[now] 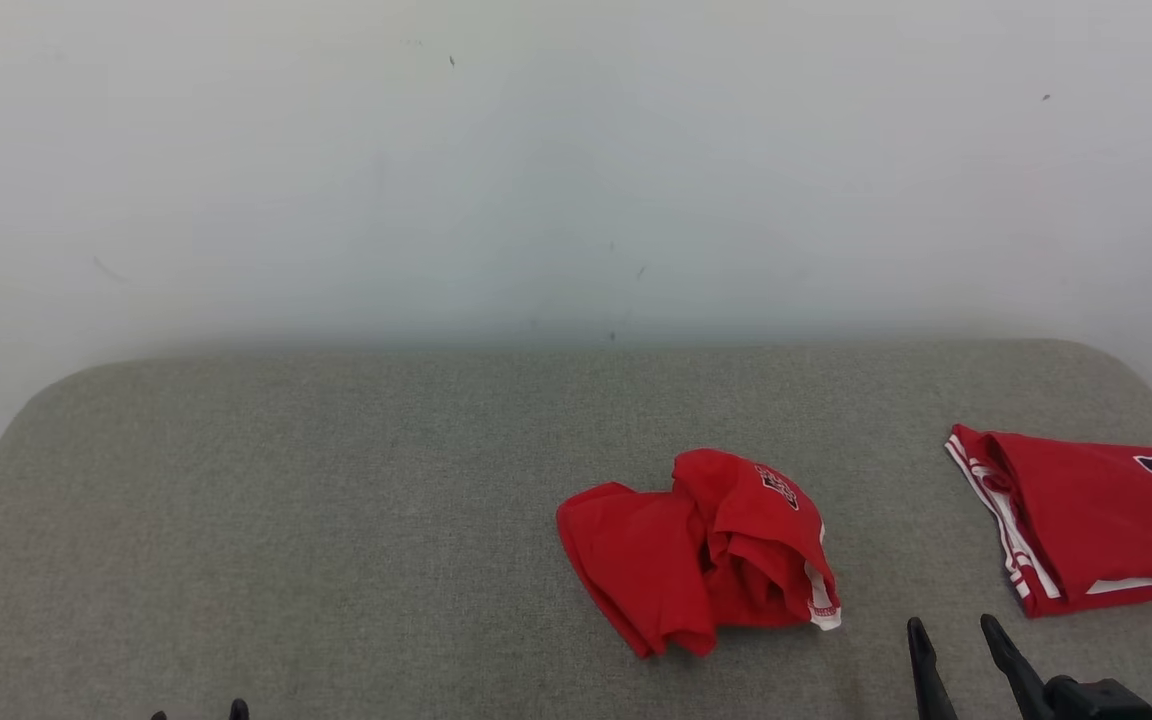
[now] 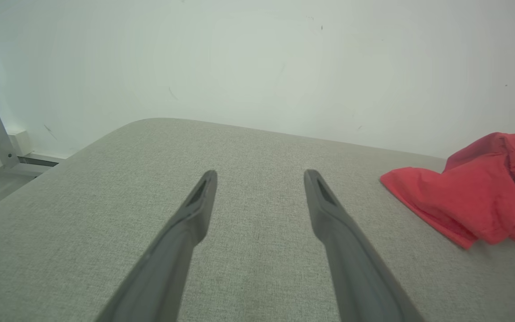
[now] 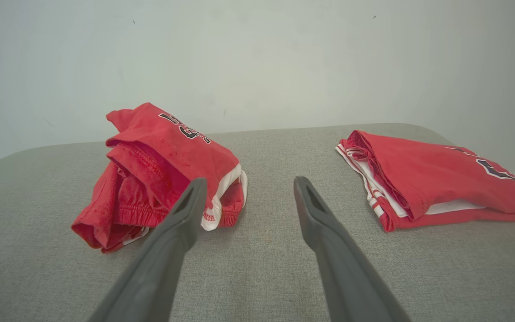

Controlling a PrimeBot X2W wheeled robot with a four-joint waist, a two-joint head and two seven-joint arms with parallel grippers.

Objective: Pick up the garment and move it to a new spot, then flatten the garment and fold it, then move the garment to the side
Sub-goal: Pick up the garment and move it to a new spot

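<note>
Garment lies crumpled on the table, a folded shirt to its right; left hand and right hand gape, empty.

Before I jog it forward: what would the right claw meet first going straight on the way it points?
Likely nothing soon: the right claw aims along the grey surface between the crumpled garment and the folded garment, then the wall. Depth is unclear; the crumpled garment might brush one finger.
</note>
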